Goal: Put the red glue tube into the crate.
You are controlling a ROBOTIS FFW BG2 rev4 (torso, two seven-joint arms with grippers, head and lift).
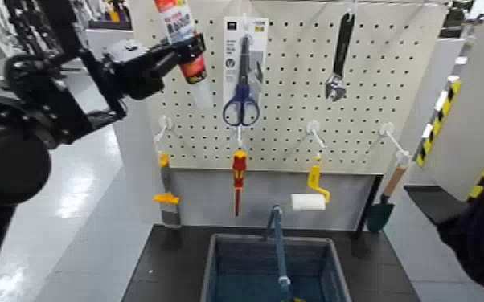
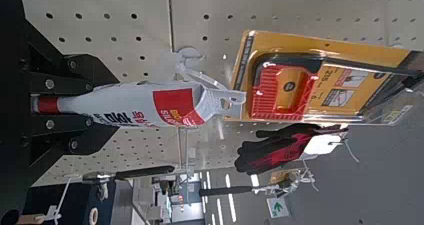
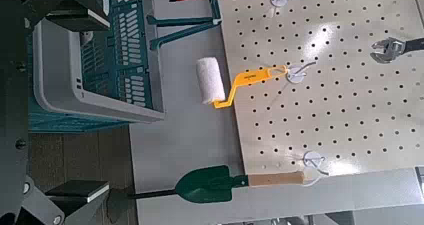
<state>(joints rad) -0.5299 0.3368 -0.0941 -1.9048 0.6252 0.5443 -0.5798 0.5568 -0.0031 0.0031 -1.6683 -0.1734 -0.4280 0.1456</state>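
The red glue tube [image 1: 194, 71] hangs cap down at the top left of the white pegboard. My left gripper [image 1: 186, 50] reaches up from the left and is shut on its middle. In the left wrist view the tube [image 2: 160, 105] lies between the dark fingers [image 2: 82, 73], and its flat end is by a white hook [image 2: 190, 57]. The blue-grey crate [image 1: 213, 269] stands on the dark table below, its blue handle [image 1: 277, 237] upright. My right gripper [image 3: 60, 103] is open and empty beside the crate's pale rim [image 3: 95, 110]. Of the right arm, only the dark bulk shows in the head view.
On the pegboard hang packaged scissors [image 1: 242, 96], a wrench [image 1: 340, 64], a red-and-yellow screwdriver [image 1: 239, 173], a paint roller [image 1: 309, 199], a green trowel [image 1: 382, 210] and a scraper [image 1: 166, 201]. An orange packaged tool [image 2: 320, 80] and red-black gloves [image 2: 290, 145] hang beyond the tube.
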